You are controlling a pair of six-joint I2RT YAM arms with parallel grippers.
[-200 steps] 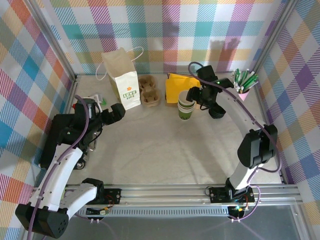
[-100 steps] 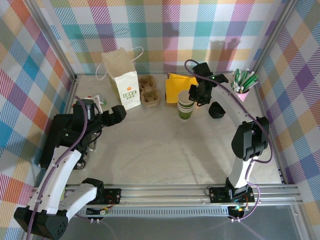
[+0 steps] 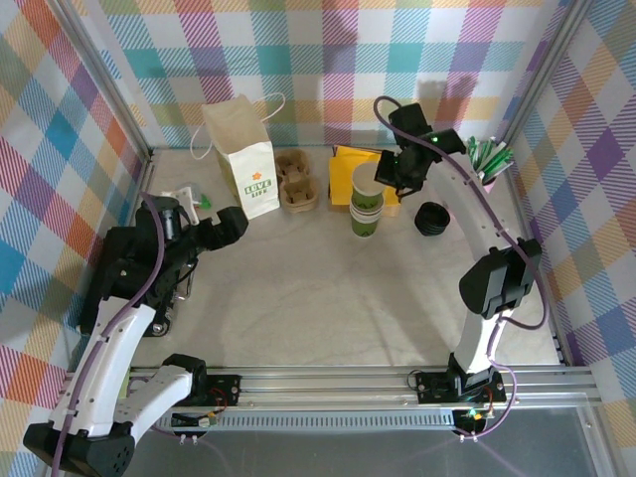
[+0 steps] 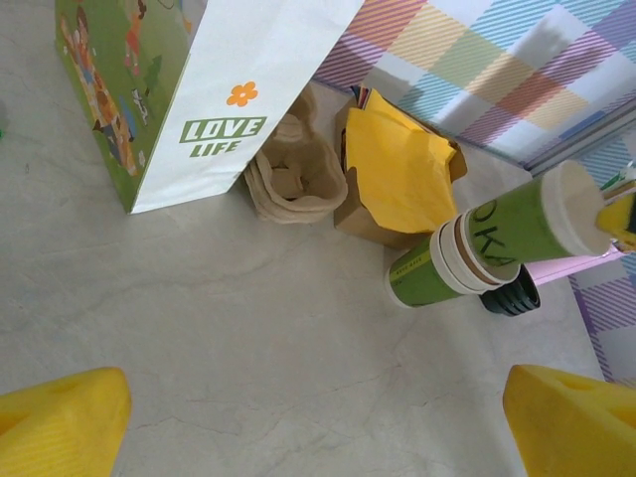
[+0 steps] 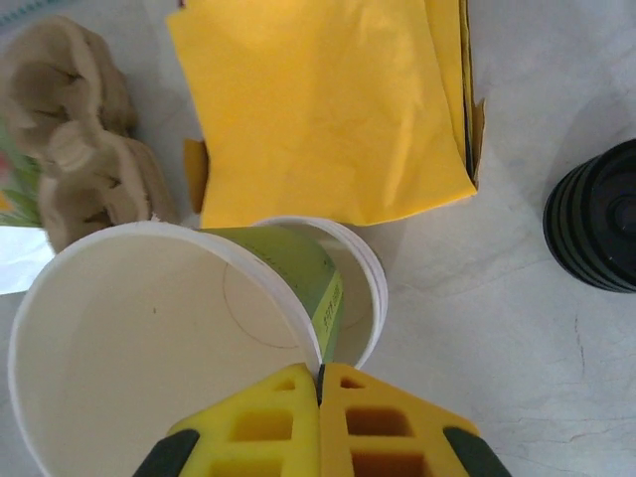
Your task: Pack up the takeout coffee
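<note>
Grey table (image 3: 318,298): paper bag (image 3: 246,159), cup carriers (image 3: 296,181), napkin box (image 3: 343,176), cup stack (image 3: 364,223), black lids (image 3: 432,219).

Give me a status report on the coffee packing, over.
Status: left gripper open, empty. Then right gripper shut on rim of top cup; cup tilted, lidless, base in stack; black lids beside, apart.

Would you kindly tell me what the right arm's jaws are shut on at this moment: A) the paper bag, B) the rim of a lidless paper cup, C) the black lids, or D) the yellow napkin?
B: in the right wrist view the right jaws pinch the wall of a lidless paper cup at its rim, partly out of the cup stack, while the black lids and the napkin lie apart.
</note>
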